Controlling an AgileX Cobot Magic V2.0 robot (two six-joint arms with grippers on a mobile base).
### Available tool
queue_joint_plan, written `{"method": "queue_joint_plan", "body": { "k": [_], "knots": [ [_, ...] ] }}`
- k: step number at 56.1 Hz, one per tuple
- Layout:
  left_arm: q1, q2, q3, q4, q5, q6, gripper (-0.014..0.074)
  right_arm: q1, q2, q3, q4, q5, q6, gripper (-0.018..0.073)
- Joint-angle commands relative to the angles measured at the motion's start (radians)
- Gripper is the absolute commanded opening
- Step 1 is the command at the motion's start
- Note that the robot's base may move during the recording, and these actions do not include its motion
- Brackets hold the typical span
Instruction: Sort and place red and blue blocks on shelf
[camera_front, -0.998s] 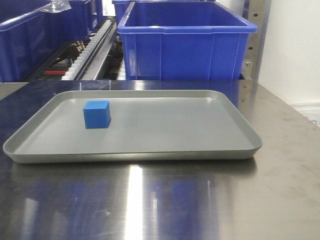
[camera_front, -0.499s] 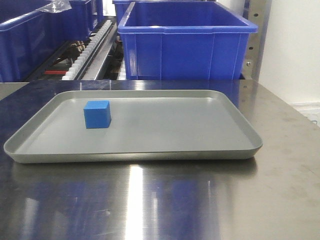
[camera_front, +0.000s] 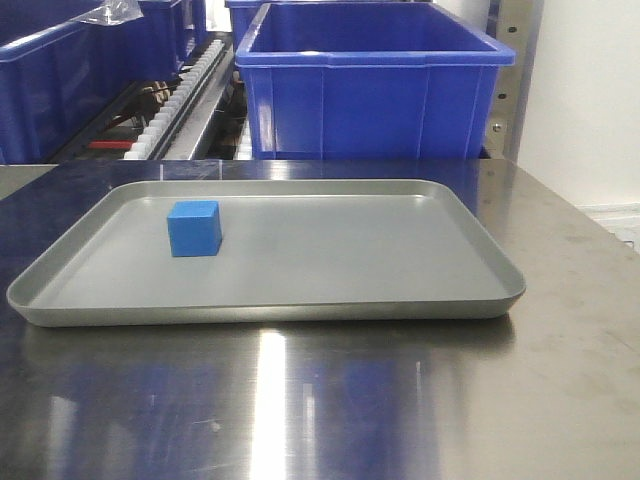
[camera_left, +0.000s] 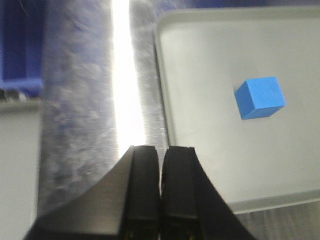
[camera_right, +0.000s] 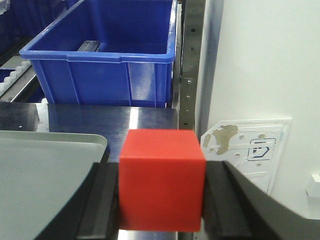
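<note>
The blue block (camera_front: 194, 228) sits on the left part of the shallow grey tray (camera_front: 400, 300). In the left wrist view the blue block (camera_left: 260, 97) lies ahead and to the right of my left gripper (camera_left: 160, 150). That gripper is shut and empty, over the tray's (camera_left: 200, 75) left rim. My right gripper (camera_right: 161, 170) is shut on the red block (camera_right: 162, 180), held above the steel table past the tray's (camera_right: 45, 175) right corner. The shelf's roller tracks (camera_front: 185, 95) run behind the tray. Neither gripper shows in the front view.
A large blue bin (camera_front: 370, 85) stands on the shelf straight behind the tray, and another blue bin (camera_front: 50, 80) is at the far left. A perforated steel upright (camera_right: 192, 65) and a white wall (camera_right: 260, 60) stand to the right of the bin (camera_right: 100, 65).
</note>
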Motion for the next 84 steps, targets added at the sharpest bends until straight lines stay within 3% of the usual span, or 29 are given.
{"method": "queue_joint_plan", "body": {
  "k": [1,10,22,34,40,44,54,58,84],
  "knots": [
    [-0.057,0.08,-0.128,0.073,0.007,-0.135,0.008,-0.004,0.005,-0.028,-0.005,-0.086,-0.011,0.0361],
    [-0.166,0.257,-0.312,0.187,0.128,-0.322,0.008,-0.004,0.005,-0.028,-0.005,-0.086,-0.011,0.0361],
    [-0.261,0.45,-0.492,0.246,0.216,-0.492,0.008,-0.004,0.005,-0.028,-0.005,-0.086,-0.011,0.0361],
    [-0.323,0.576,-0.602,0.282,0.321,-0.497,0.0083,-0.004,0.005,-0.028,-0.005,-0.086,-0.011,0.0361],
    [-0.335,0.592,-0.613,0.285,0.312,-0.551,0.0122,-0.004,0.005,-0.028,-0.005,-0.086,-0.011,0.0361],
    [-0.335,0.592,-0.613,0.285,0.309,-0.57,0.0194,-0.004,0.005,-0.028,-0.005,-0.086,-0.011,0.0361],
    [-0.337,0.593,-0.613,0.276,0.302,-0.594,0.0479,-0.004,0.005,-0.028,-0.005,-0.086,-0.011,0.0361],
    [-0.337,0.593,-0.613,0.276,0.291,-0.601,0.0536,-0.004,0.005,-0.028,-0.005,-0.086,-0.011,0.0361],
    [-0.341,0.626,-0.616,0.275,0.254,-0.615,0.0538,-0.004,0.005,-0.028,-0.005,-0.086,-0.011,0.0361]
  ]
}}
